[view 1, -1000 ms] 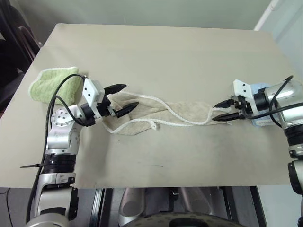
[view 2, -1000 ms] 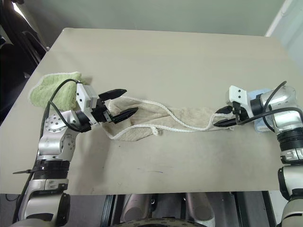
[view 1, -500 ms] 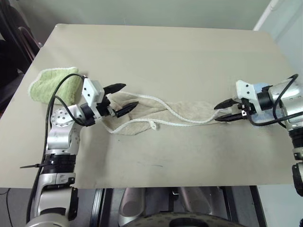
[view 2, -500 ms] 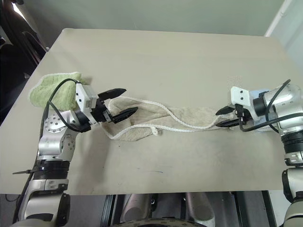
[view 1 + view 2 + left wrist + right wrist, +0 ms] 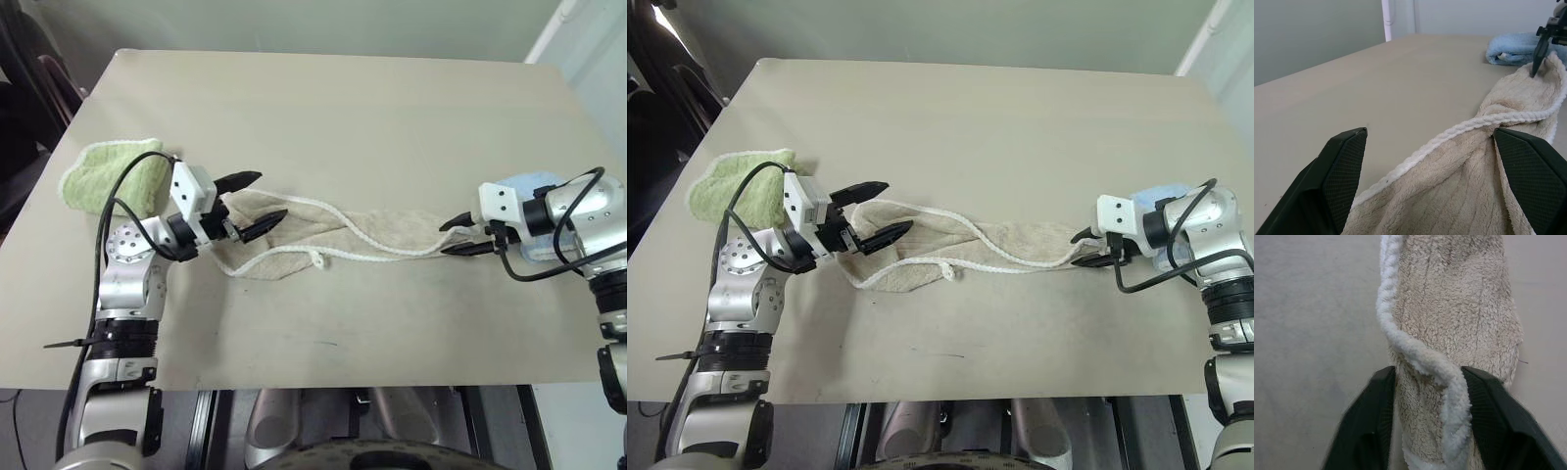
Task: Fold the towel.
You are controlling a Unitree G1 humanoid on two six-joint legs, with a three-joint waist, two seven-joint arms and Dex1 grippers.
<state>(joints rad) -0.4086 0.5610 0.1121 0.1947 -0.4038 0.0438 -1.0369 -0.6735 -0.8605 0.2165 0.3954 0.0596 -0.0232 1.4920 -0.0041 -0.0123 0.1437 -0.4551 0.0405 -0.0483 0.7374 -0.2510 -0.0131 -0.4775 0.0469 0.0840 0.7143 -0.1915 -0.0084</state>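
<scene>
Right gripper (image 5: 457, 236) open around the cream towel's (image 5: 377, 235) end; left gripper (image 5: 252, 204) spread wide over the opposite end.

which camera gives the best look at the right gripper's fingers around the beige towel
The right wrist view: both fingers stand apart with the towel end between them. The head views show the right gripper small at that end. The left wrist view shows it far off.
</scene>
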